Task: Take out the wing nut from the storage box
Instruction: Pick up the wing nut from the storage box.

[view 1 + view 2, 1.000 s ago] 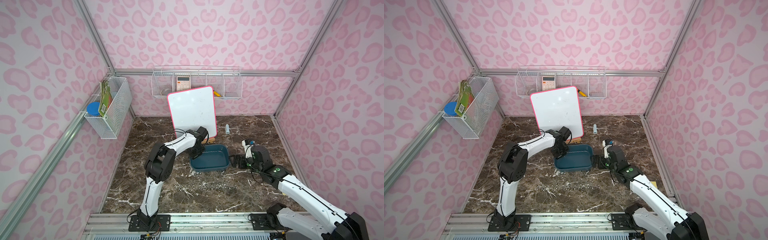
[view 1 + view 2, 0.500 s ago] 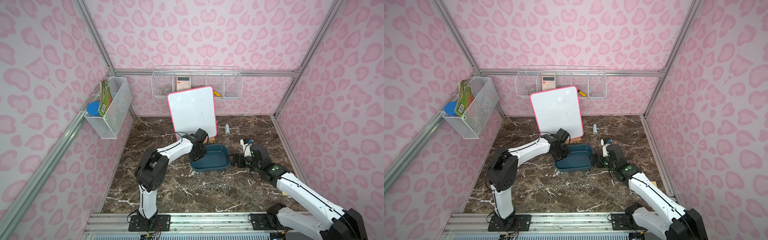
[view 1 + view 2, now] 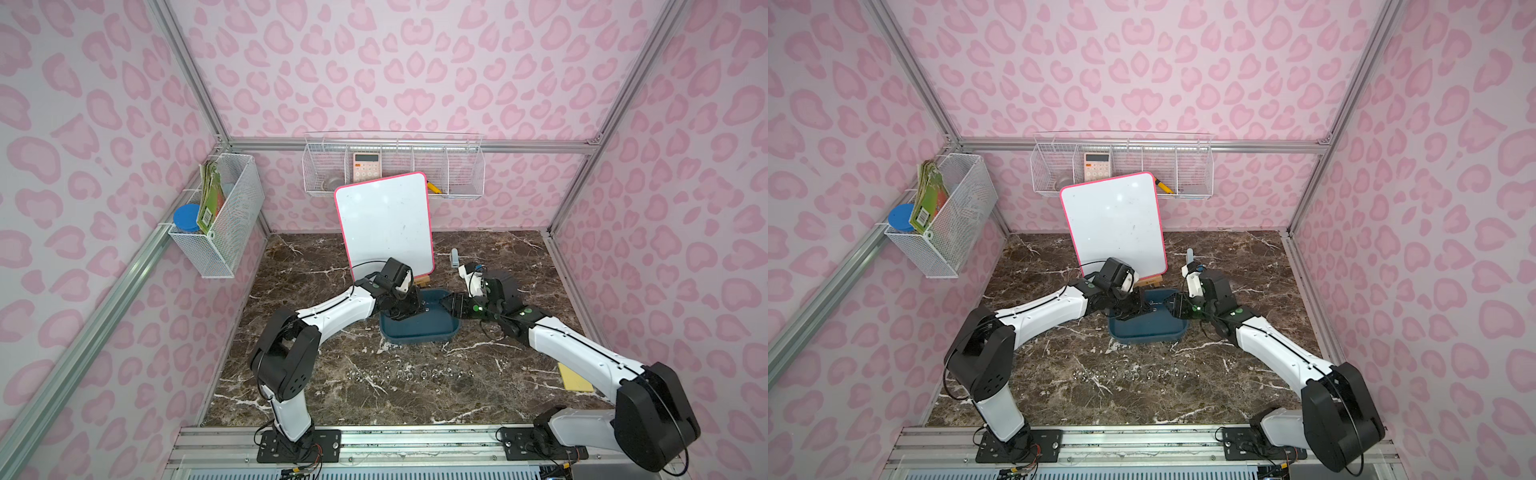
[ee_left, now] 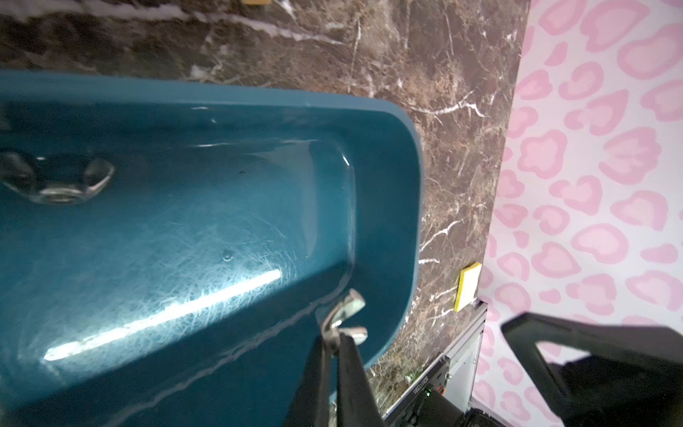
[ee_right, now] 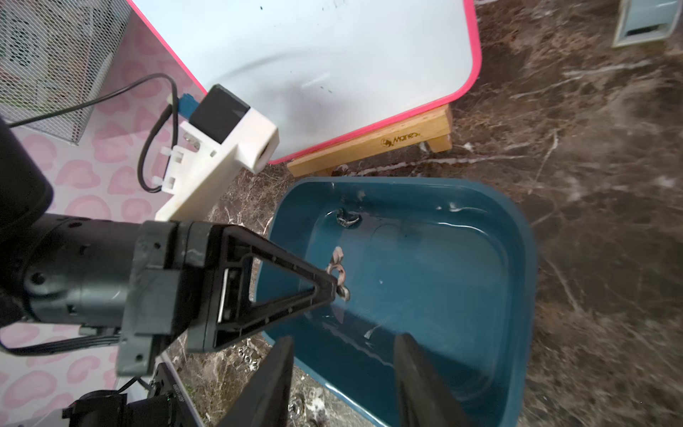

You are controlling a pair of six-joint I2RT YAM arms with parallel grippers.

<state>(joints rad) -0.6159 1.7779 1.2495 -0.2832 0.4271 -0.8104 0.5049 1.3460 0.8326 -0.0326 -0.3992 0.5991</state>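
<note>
Brown marble-look table (image 3: 415, 399) is carrying everything, and pink spotted walls (image 3: 415, 62) are closing it in on three sides. White wire baskets are hanging on the back wall (image 3: 457, 174) and the left wall (image 3: 232, 232).

- A pink-edged whiteboard (image 3: 384, 224) is leaning on a wooden stand toward the table's back edge.
- The storage box (image 3: 432, 324) is sitting just in front of it, near mid-table.
- The left gripper (image 4: 332, 344) is pinching a wing nut (image 4: 343, 312) between closed tips, holding it over the tub's inside.
- A second wing nut (image 5: 347, 219) is lying on the tub floor by the back wall of the tub.
- The right gripper (image 5: 343, 338) is hanging at the tub's right rim with fingers apart. One finger is over the inside and one outside; contact cannot be told.
- A row of small metal parts (image 3: 409, 374) is lying toward the front edge.
- A yellow pad (image 3: 575, 378) is lying near the right edge.
</note>
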